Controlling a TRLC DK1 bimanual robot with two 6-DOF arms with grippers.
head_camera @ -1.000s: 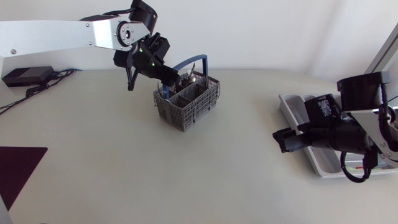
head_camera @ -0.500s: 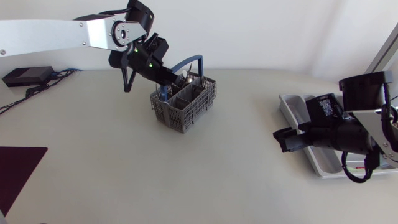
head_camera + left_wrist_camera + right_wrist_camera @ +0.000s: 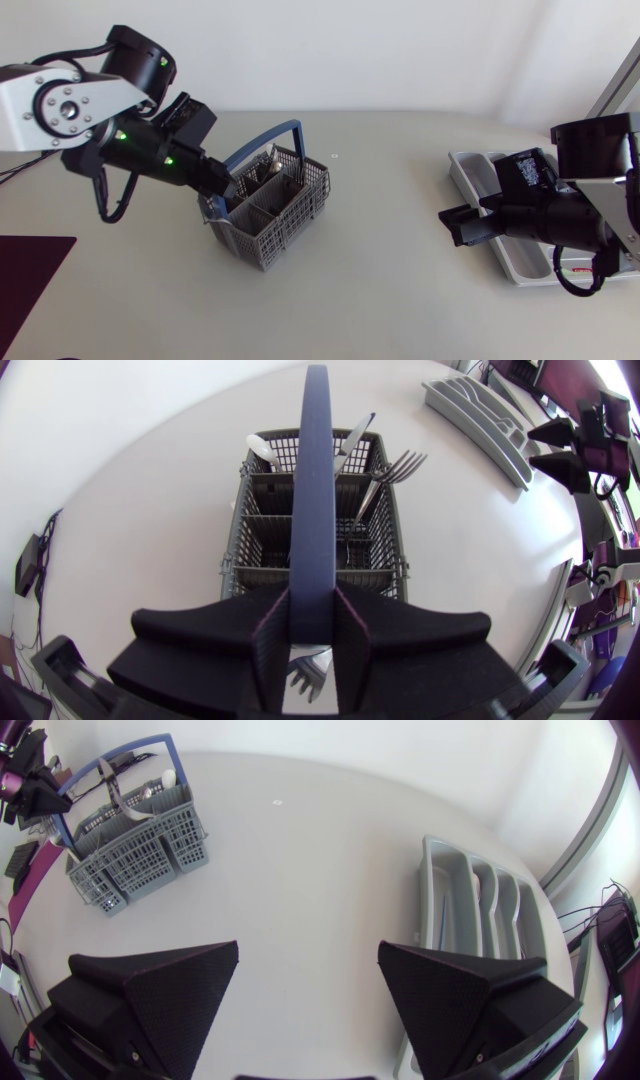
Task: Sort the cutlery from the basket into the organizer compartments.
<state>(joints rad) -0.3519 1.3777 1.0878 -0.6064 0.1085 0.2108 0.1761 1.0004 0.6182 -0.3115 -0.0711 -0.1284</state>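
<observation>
Left gripper (image 3: 312, 648) is clamped on the blue handle (image 3: 315, 480) of the basket (image 3: 272, 218), which is left of table centre with a fork (image 3: 395, 468) and other cutlery inside. Right gripper (image 3: 309, 960), fingers wide apart and holding nothing, hovers just beside the organizer (image 3: 480, 905) near the table's right edge.

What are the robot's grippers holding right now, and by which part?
The left gripper grips the basket by its blue handle; the right gripper is open and holds nothing.
</observation>
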